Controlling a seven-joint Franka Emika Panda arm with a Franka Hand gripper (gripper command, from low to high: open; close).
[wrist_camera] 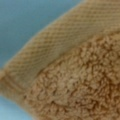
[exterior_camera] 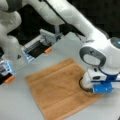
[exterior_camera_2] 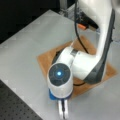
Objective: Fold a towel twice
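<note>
Right now, in a front view the towel (exterior_camera: 58,88) lies flat and unfolded on the grey table (exterior_camera: 67,47), one corner pointing toward that view's top, woven bands running near two opposite edges. The arm's wrist is down low over the towel's corner at that view's right, and the gripper (exterior_camera: 87,90) is hidden under the wrist housing and blue mount there, so its fingertips don't show. Two orange-tipped fixtures (exterior_camera: 47,50) sit at the table's far edge, view's left. In a front view from the opposite side, the towel (exterior_camera_2: 46,60) spreads under the arm, mostly covered by it; the gripper (exterior_camera_2: 63,111) hangs at that view's bottom, just past the towel's near edge, over bare table (exterior_camera_2: 25,45), fingers wide open, pinching no cloth. Wrist view: close on the towel (wrist_camera: 82,85), terry pile filling the lower right, plain woven band crossing diagonally, bluish table (wrist_camera: 22,22) at upper left; no fingers visible.
</note>
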